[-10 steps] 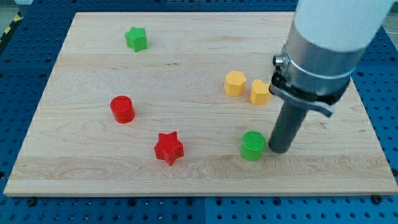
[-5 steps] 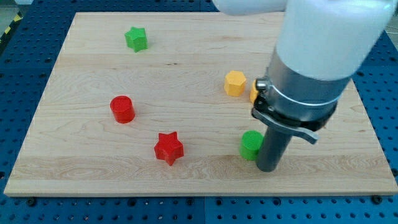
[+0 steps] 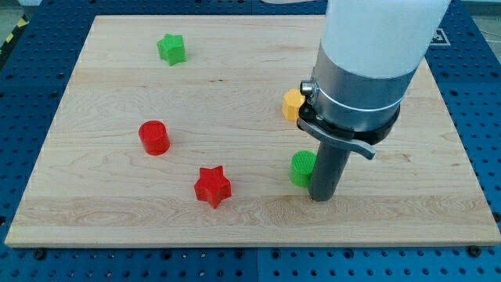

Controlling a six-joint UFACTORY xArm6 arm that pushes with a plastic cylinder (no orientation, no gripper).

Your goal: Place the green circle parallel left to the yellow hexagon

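The green circle [image 3: 300, 168] is a ribbed green cylinder on the wooden board [image 3: 117, 196], right of centre toward the view's bottom. My tip [image 3: 322, 197] stands right against its right side, slightly lower in the view, and the rod covers the circle's right edge. One yellow hexagon [image 3: 291, 103] peeks out above the green circle, only its right edge hidden behind my arm. A second yellow block seen earlier is fully hidden by the arm.
A red cylinder [image 3: 154, 137] sits at the view's left. A red star [image 3: 212, 186] lies toward the bottom, left of the green circle. A green star [image 3: 171, 48] is near the top left. The board's bottom edge is close below my tip.
My tip has moved left and slightly down the view, pushing the green circle left and a little up. The arm now covers both yellow blocks more than before.
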